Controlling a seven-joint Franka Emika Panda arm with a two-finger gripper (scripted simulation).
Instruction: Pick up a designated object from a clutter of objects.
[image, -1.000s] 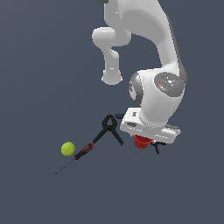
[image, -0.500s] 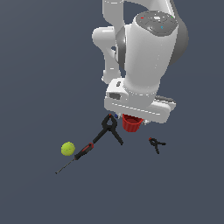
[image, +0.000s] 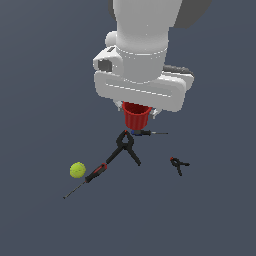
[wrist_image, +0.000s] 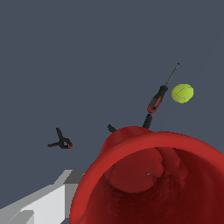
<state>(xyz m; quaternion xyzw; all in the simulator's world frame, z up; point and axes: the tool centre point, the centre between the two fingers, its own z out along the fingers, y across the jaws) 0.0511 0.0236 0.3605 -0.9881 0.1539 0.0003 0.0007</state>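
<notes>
The red ribbed cup (image: 136, 117) hangs under my hand, lifted well above the floor. My gripper (image: 136, 111) is shut on it; the fingertips show on either side of it, below the white hand. In the wrist view the cup (wrist_image: 148, 179) fills the near part of the picture, mouth towards the camera. Below lie the large black clamp (image: 126, 146), the blue-black screwdriver (image: 148, 133), the red-black screwdriver (image: 91, 176), the yellow-green ball (image: 77, 170) and the tiny black clamp (image: 178, 164).
The wrist view also shows the ball (wrist_image: 182, 93), the red-black screwdriver (wrist_image: 157, 99) and the tiny clamp (wrist_image: 61, 141) on the dark grey floor. The white arm (image: 145, 45) towers over the middle of the scene.
The arm has risen and swung towards the camera with the red cup in its grip. The cup is off the floor, higher than before. The other items have not moved.
</notes>
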